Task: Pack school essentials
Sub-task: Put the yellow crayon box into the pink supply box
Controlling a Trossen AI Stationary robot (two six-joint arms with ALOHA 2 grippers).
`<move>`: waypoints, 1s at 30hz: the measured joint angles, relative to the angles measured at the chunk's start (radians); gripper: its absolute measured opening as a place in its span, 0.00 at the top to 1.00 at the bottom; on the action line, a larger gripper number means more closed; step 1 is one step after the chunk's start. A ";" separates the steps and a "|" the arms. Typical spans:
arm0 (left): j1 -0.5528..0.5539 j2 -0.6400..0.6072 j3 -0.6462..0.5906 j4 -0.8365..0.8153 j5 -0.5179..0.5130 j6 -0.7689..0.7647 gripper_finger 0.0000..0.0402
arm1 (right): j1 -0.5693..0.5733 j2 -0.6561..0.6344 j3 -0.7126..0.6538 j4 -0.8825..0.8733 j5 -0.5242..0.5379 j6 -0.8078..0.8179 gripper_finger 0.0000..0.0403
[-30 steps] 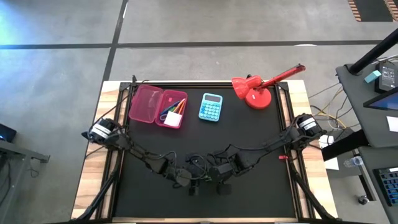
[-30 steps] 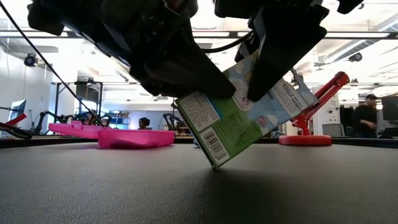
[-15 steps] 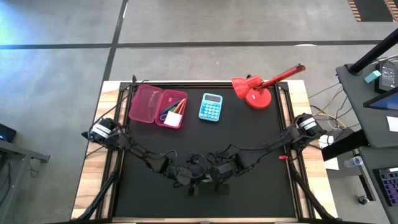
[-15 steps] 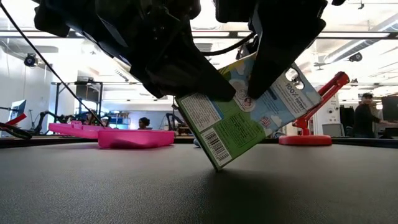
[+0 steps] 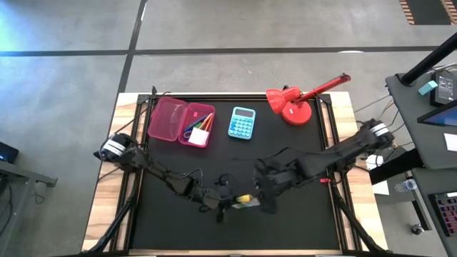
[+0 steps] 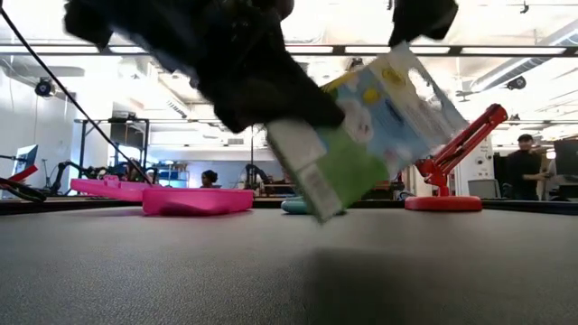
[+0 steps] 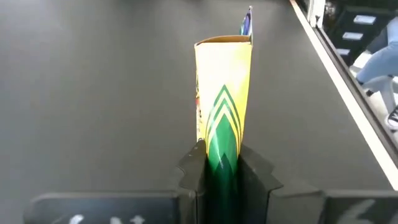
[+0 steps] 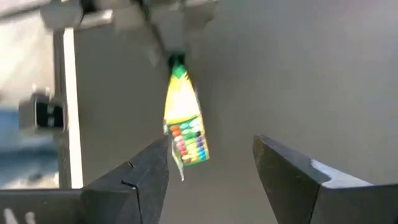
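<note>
Left jaws (image 7: 222, 171) round crayon box (image 7: 222, 93)

A black counter (image 5: 178, 164) with pale wooden side edges is seen from above, set on a grey concrete floor (image 5: 71, 43) crossed by dark seams. At the counter's far edge a light-blue calculator (image 5: 242, 123) is laid flat, with its small screen toward the far side. Just beside it, toward the right, a red desk lamp (image 5: 294, 100) is placed on its round base, its arm slanted toward the right corner. In the low view the lamp is seen at the right, and people are visible in the room behind the counter; one person (image 6: 525, 167) is standing at the right edge.
</note>
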 joint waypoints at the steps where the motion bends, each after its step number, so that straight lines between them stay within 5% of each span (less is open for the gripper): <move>1: 0.009 -0.011 0.000 -0.004 0.000 0.000 0.89 | 0.001 -0.022 0.000 -0.010 0.032 0.015 0.47; 7: 0.107 -0.144 -0.006 -0.150 -0.003 0.031 0.89 | 0.005 -0.136 -0.007 -0.052 0.133 0.073 0.47; 18: 0.484 -0.438 -0.007 -0.619 -0.083 0.086 0.89 | 0.007 -0.216 -0.040 -0.093 0.217 0.133 0.47; 25: 0.746 -0.462 -0.009 -0.787 -0.109 -0.035 0.89 | 0.005 -0.180 -0.048 -0.122 0.218 0.134 0.47; 30: 0.835 -0.422 -0.032 -0.796 -0.111 -0.105 0.89 | 0.005 -0.156 -0.048 -0.149 0.218 0.147 0.47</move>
